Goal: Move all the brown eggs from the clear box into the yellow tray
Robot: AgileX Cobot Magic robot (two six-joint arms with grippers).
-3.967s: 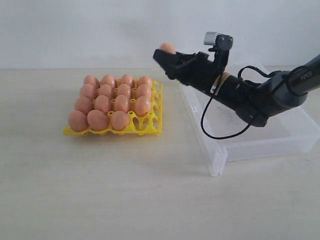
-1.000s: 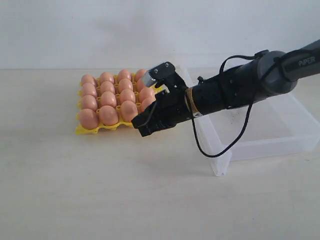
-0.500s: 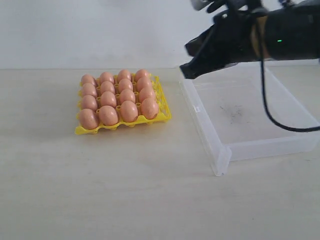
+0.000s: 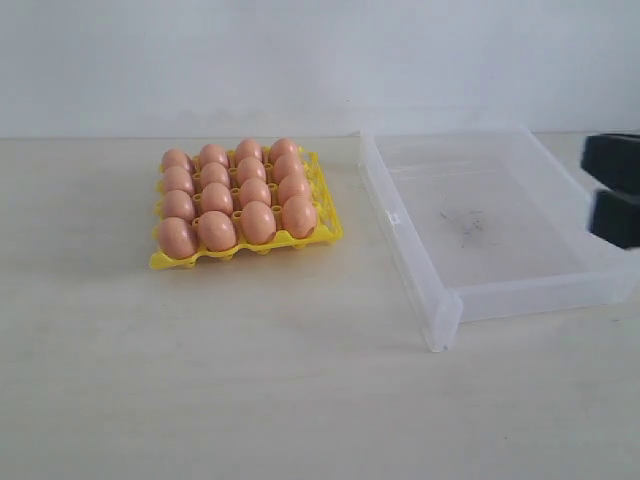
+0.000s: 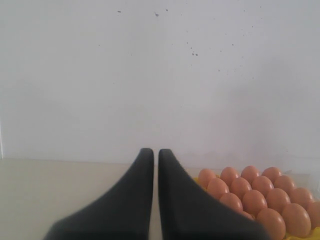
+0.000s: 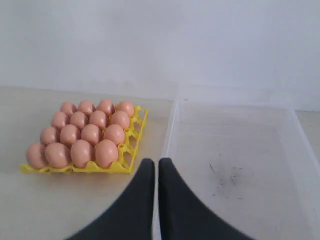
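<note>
The brown eggs [image 4: 238, 195] sit four by four in the yellow tray [image 4: 328, 232], one to a cup, with no cup showing bare. The clear box [image 4: 440, 310] lies just beside the tray on the pale tabletop [image 4: 250, 390] and holds no egg; only a few dark scuff marks [image 4: 465, 222] show on its floor. By that, the transfer looks complete, and what is left is to check and stay clear.

The right gripper [image 6: 155, 162] has its fingers pressed together on nothing and looks forward, nearly level, across the tray and box. The left gripper [image 5: 156, 151] is likewise closed and empty, with the eggs off to one side of it. In the exterior view only two dark blocks [image 4: 615, 165] show at the right edge – probably part of the right arm.

To finish well, look into the box corners through the right wrist view, since clear walls can hide things. Keep both arms high and away from the tray – a nudge to its rim could rock the eggs in their cups.
</note>
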